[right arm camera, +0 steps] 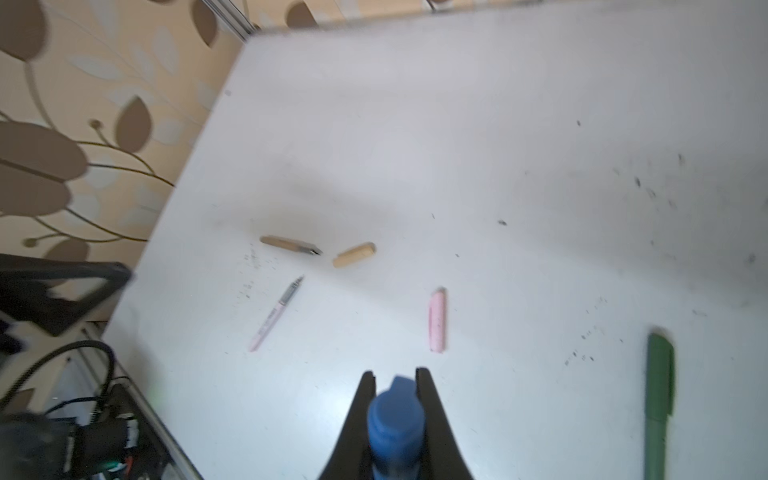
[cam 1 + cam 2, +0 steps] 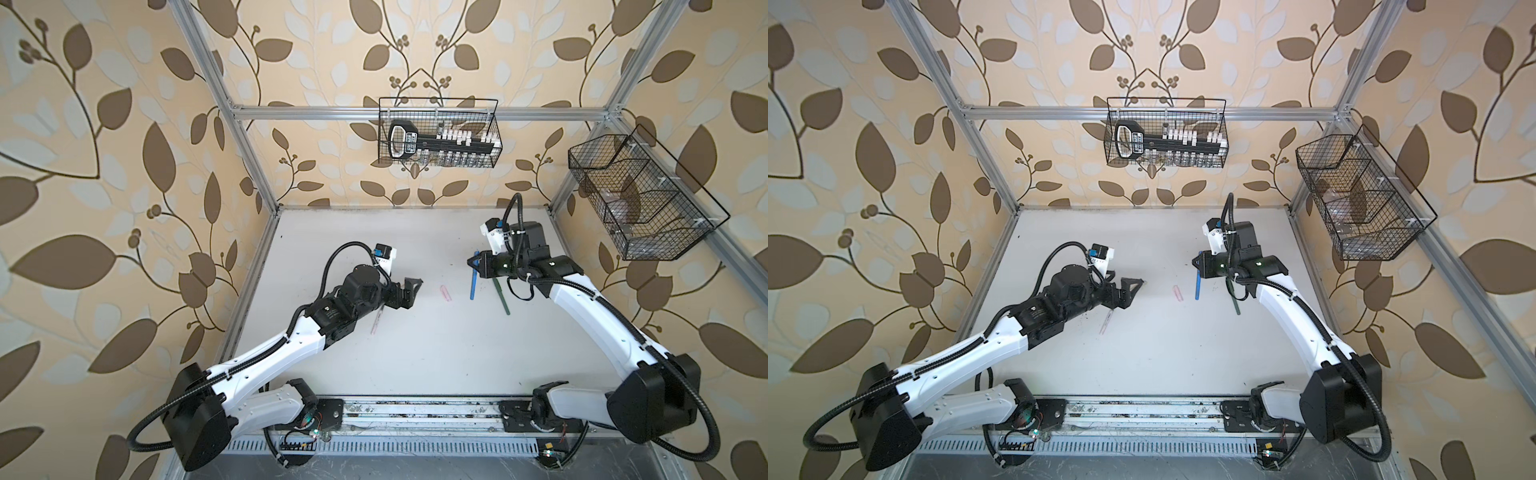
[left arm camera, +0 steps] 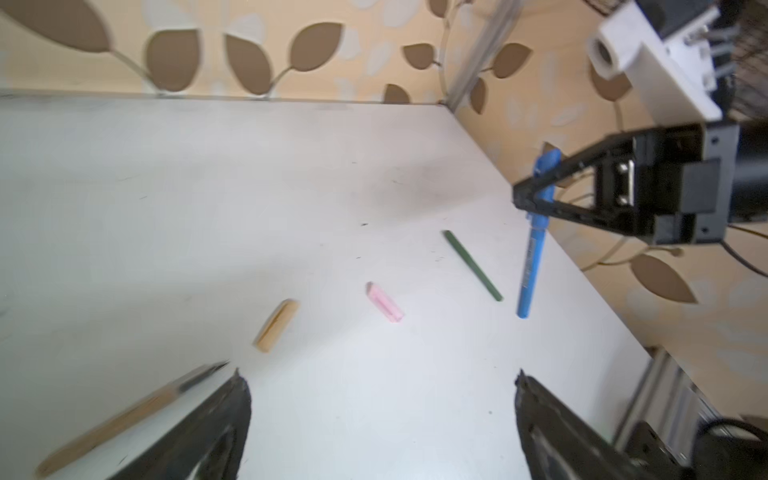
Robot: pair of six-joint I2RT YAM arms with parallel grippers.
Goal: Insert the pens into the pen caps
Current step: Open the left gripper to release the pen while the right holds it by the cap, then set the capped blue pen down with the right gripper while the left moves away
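A: What sits closest?

B: The left gripper (image 3: 378, 374). Its black fingers (image 3: 224, 415) loom large in the left wrist view, spread wide apart above the white table (image 3: 166, 187).

A: And going rightward from there?

B: Farthest left is the pink pen (image 1: 277, 313), flat on the table. In both top views the left arm's wrist covers part of it. Next comes the tan pen (image 3: 133, 417), blurred, lying just beside one left finger. Its dark tip is aimed at the tan cap (image 3: 277, 325). Tip and cap are near each other but apart.

A: Do the top views show that pair?

B: I cannot pick them out there, because the left gripper sits over that spot.

A: Then?

B: The pink cap (image 3: 384, 301), on its side near the middle of the table, well apart from the pink pen.

A: The blue one?

B: The blue pen (image 3: 533, 257) hangs nearly upright in the right gripper (image 2: 471, 263). The fingers are clamped tight on it near its upper end, and the thicker top pokes out past them. Whether its lower end touches the table I cannot tell.

A: Last?

B: The green pen (image 3: 473, 266), flat on the table just right of the blue pen and not touching it. In both top views its far end lies by the right gripper.
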